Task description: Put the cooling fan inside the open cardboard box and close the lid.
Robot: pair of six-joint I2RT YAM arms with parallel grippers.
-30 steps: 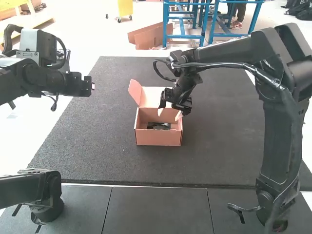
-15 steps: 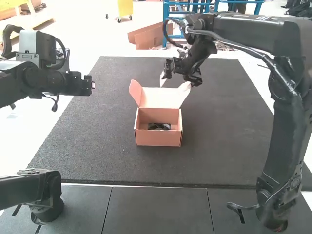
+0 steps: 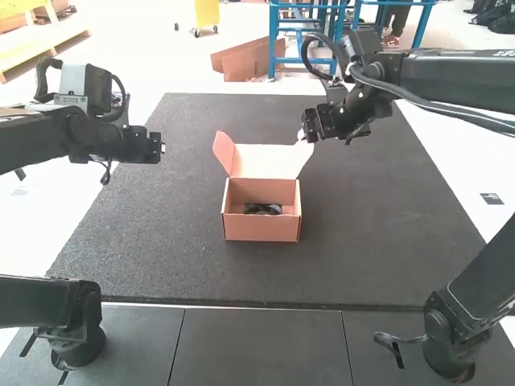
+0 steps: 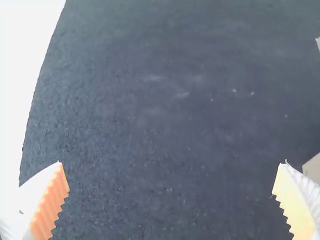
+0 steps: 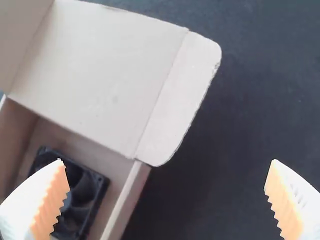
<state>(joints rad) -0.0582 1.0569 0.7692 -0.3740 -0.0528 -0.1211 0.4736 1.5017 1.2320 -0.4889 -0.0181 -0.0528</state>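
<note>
Lifting out of the cardboard box [image 3: 261, 227] has been completed by the right gripper [image 3: 311, 133] within the last second: it was down at the box's right rim, and it is now held high, behind the box and off to its right, with its fingers spread wide and nothing between them. The cooling fan [image 3: 261, 208] has been left behind, a dark shape lying flat on the box floor (in the right wrist view it is seen close against one wall). The first half of the task can therefore be judged done, and only the closing remains. The lid [image 3: 269, 161] is stood upright on the rear edge, with a side flap [image 3: 223, 153] raised at its left end. The fan is thus placed below and in front of the right gripper, well apart from it, while the lid's top edge is much nearer. The left gripper [image 3: 158, 147], likewise spread and empty, has been eased slightly toward the box and is held above the table [image 3: 145, 241], to the left of the lid.
</note>
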